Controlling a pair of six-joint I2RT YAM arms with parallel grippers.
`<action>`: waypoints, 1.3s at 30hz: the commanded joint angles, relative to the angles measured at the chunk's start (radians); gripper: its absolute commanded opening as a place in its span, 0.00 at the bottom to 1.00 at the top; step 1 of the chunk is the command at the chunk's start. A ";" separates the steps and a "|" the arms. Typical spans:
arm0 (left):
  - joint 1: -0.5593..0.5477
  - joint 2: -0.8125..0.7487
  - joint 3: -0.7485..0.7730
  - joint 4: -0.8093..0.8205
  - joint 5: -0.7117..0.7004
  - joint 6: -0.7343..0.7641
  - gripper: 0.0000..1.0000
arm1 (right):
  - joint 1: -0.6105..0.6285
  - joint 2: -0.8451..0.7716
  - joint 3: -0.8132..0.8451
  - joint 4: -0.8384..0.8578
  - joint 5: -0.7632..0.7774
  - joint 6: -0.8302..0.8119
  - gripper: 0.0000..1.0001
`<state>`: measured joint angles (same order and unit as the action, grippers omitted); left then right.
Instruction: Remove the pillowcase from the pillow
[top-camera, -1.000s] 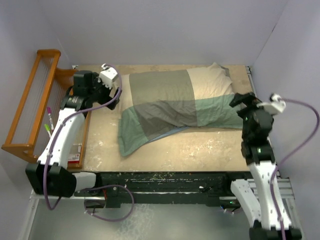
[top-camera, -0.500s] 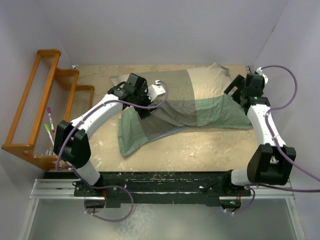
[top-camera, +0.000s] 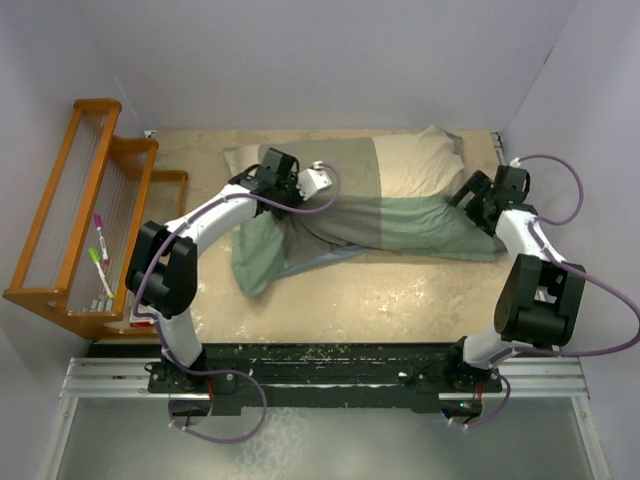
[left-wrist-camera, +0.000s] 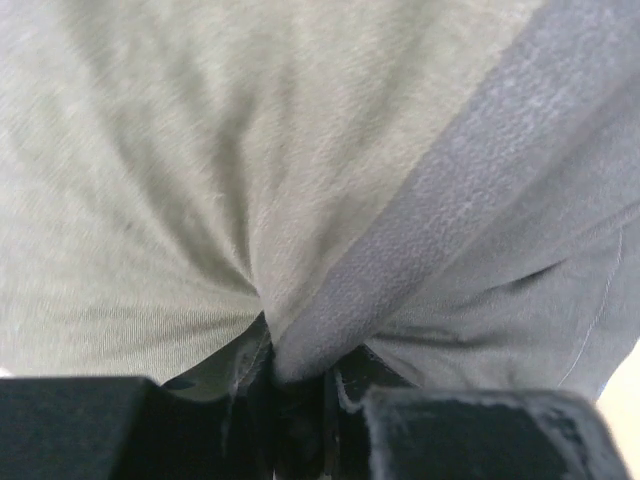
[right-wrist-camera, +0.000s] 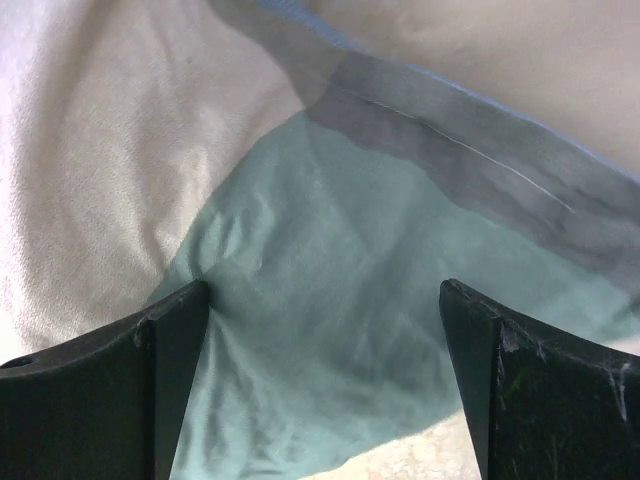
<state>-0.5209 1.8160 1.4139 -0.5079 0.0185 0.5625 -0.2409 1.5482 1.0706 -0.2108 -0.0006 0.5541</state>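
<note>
Step in hand: my reading is gripping the cover to draw it off. The left pinch should hold cloth only, not stuffing, then pull along the pillow's length while the right side pins the bulk.
Wooden rack (top-camera: 60, 215): slatted orange-brown timber beside the bench's left edge, clear of the work.
Left gripper (left-wrist-camera: 300, 385): jaws clamped on a raised fold of the pillowcase (top-camera: 350, 195), where sage meets grey, toward the far-left of the bench (top-camera: 400, 290).
Pillowcase: thin, soft, matte weave in sage, grey-olive, cream and teal. It lies across the bench's far half, with a limp flap trailing toward the near-left and showing a pale blue lining.
Pillow: plump bulk swelling the cover. Its own surface cannot be told from the cream panel.
Right gripper (right-wrist-camera: 322, 290): fingers wide apart, holding nothing, poised over creased teal cloth near the bench's right edge.
Bench: tan, scuffed board.
</note>
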 joint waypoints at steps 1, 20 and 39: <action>0.163 -0.018 -0.045 0.035 -0.059 0.017 0.18 | 0.078 -0.021 -0.098 0.167 -0.169 -0.018 0.97; -0.067 -0.508 -0.039 -0.206 0.233 0.082 0.97 | 0.576 -0.269 0.117 0.201 -0.208 0.203 0.00; -0.095 -0.690 -0.145 0.127 0.062 0.077 0.96 | 1.044 -0.062 0.760 0.111 0.008 0.297 0.00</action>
<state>-0.6079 1.1954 1.3251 -0.6109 0.1253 0.6750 0.7284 1.4979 1.7115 -0.1986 0.0235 0.8047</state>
